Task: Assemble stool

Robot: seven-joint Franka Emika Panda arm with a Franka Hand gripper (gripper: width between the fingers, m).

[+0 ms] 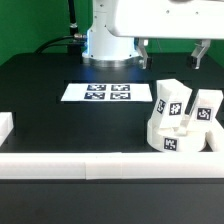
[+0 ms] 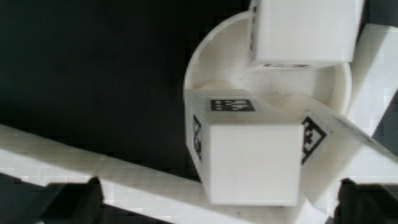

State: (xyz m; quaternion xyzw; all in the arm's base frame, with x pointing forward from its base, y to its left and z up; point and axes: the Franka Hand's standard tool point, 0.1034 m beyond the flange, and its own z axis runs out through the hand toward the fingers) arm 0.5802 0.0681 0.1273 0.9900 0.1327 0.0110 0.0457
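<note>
Black tabletop [image 1: 60, 120]; lower right of frame, the seat [image 1: 160, 132] carries upright leg blocks [image 1: 170, 103]: stiff, light, slick plastic, best pinched across flat faces. Gripper [image 1: 172, 52] hangs empty, fingers apart.

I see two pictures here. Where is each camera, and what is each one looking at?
Exterior view: sits off the arm, looking across the black table at the stool, the marker board and the arm's white base; the gripper hangs above.
Wrist view: rides on the wrist, looking closely at the stool's leg blocks; the dark fingers show at the bottom left and right.
Shared: the stool.
</note>
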